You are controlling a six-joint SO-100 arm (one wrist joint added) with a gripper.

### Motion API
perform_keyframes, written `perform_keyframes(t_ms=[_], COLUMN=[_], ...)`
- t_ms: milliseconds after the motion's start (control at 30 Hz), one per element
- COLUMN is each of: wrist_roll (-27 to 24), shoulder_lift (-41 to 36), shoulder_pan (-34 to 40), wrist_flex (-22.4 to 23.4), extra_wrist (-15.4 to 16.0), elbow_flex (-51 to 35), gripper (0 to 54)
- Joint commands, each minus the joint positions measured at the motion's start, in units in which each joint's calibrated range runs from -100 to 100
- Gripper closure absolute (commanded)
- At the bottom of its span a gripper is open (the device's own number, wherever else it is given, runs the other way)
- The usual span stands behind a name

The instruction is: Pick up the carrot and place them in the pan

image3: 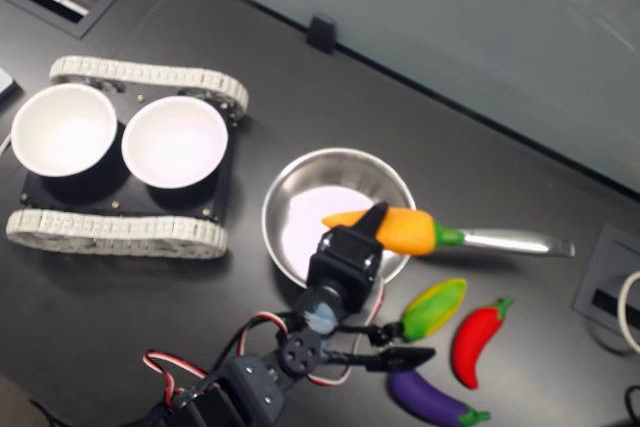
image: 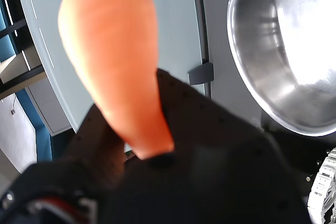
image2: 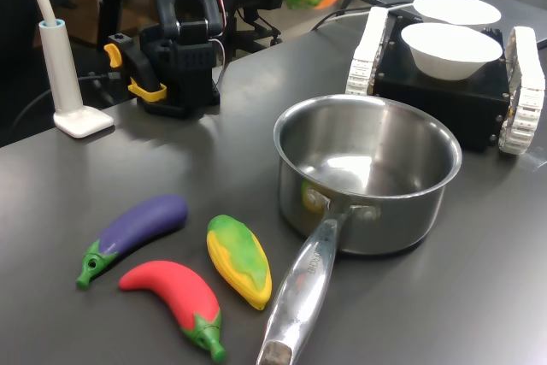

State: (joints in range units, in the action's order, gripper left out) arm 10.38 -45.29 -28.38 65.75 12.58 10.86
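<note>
The carrot [image3: 395, 228] is hanging in the air, lying sideways over the pan's [image3: 300, 187] rim on the handle side in the second exterior view, green end pointing along the handle [image3: 510, 241]. The gripper [image3: 372, 224] is clamping on it, its fingers pinching the narrow end. The pan is sitting empty on the dark table [image3: 480, 147]. Beside it the corn [image3: 433, 308], chili [image3: 476, 343] and eggplant [image3: 433, 399] are lying together, and two white bowls [image3: 174, 141] are resting on a tracked black base [image3: 120, 230].
</note>
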Motion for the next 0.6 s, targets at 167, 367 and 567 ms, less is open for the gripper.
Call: perform_keyframes(t_ms=[167, 367, 567], wrist_roll=[-2.6, -3.5, -3.8], shoulder_lift=[-3.8, -3.8, -3.8], shoulder_pan=[9.7, 13.9, 17.9], wrist_flex=[-6.5, -8.9, -11.8], extra_wrist=[-3.4, -4.7, -6.0], elbow_flex=[3.5, 6.3, 10.1], gripper=[53.3, 53.3, 53.3])
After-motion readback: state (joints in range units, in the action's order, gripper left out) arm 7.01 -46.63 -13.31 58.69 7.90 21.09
